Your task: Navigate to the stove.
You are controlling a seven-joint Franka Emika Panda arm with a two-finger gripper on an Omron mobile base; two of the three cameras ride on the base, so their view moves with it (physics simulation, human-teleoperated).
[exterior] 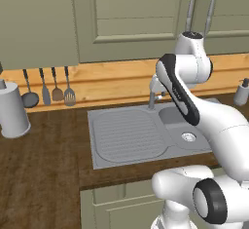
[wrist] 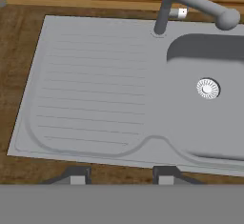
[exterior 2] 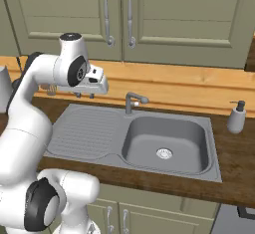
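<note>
Clearly short of its goal — the robot faced the sink, with no stove before it.

Its gripper hung over the drainboard, fingers parted and holding nothing — faucet, soap dispenser and hanging utensils lined the wooden backsplash; the drive remained to be made.

Dark wooden worktop along the wall, below pale green cupboards. Set into it, a grey steel sink with ribbed drainer on the left and basin with round drain on the right. Grey tap rising at the sink's back edge. Soap bottle standing right of the basin. Grey cylindrical canister at far left.
</note>
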